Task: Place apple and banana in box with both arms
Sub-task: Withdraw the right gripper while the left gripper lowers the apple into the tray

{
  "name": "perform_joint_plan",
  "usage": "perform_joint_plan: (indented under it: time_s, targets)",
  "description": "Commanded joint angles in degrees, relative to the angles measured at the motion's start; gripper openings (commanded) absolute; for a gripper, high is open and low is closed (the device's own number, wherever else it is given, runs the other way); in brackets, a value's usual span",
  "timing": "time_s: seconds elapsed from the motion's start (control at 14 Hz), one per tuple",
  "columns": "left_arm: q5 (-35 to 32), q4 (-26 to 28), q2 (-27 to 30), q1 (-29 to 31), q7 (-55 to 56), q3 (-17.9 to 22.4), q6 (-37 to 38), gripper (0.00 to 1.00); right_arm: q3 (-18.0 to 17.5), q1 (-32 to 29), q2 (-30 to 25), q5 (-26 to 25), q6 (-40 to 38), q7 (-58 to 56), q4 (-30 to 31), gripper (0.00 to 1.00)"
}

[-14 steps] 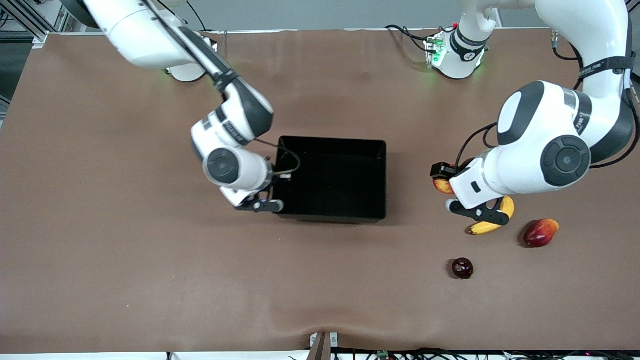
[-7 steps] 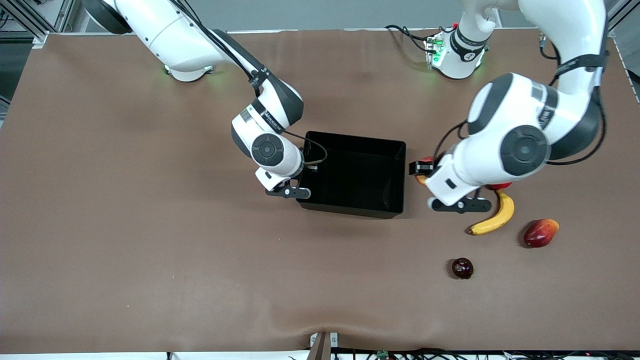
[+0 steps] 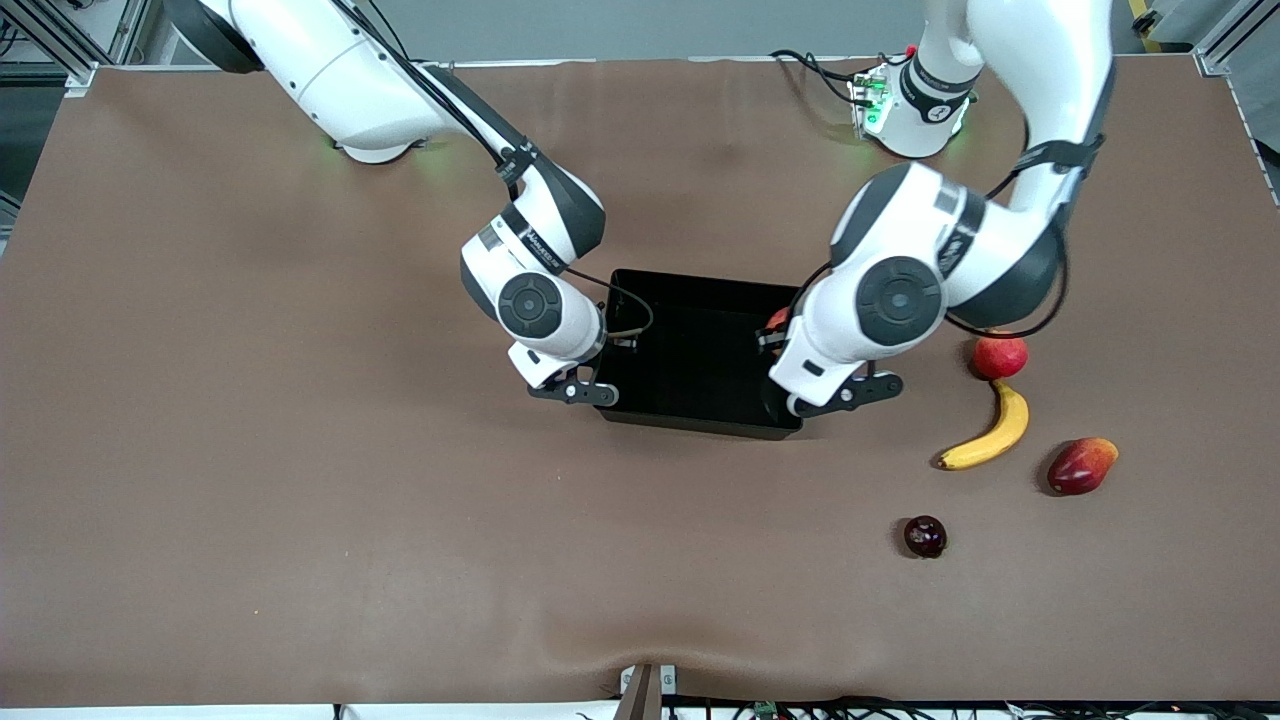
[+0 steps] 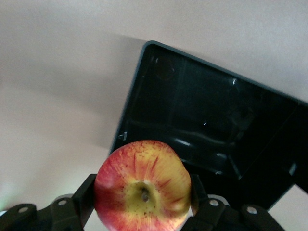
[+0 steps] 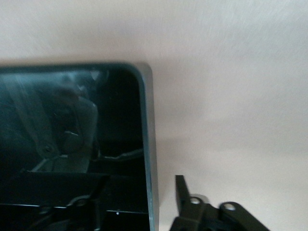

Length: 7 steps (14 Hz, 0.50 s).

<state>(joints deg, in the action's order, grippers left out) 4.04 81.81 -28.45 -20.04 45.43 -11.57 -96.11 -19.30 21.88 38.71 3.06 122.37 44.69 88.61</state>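
Left gripper [image 4: 142, 198] is clamped across the small streaky red-yellow apple [image 4: 143, 173], over the shallow glossy black box [image 3: 690, 350] at its left-arm end. Firm, waxy, bruisable fruit: lower it, don't drop it. Right gripper [image 3: 572, 388] stands spread astride the box wall. The curved yellow banana [image 3: 985, 432] lies on the table; it looks soft, so pinch mid-length.

shallow rectangular black plastic box [image 3: 700, 345]: glossy, reflective | brown cloth-covered table [image 3: 300, 500]: matt, faintly rippled | red-yellow streaked apple [image 4: 143, 185]: smooth, speckled skin | white arm shells: glossy
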Motion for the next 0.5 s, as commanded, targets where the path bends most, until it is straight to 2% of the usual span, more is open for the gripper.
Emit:
perform_joint_plan:
  time_s: [0.0, 0.43]
  targets:
    - [-1.05, 4.14, 0.59, -1.57, 6.76, 0.32, -4.86, 0.00, -0.38, -4.46, -5.47, -0.16, -1.43, 0.13, 0.68, 1.00]
    - [-4.03, 9.51, -2.57, -4.30, 19.24, 0.32, -13.65, 0.00, -0.47, -17.20, -13.91, -0.07, -10.20, -15.05, 0.68, 1.00]
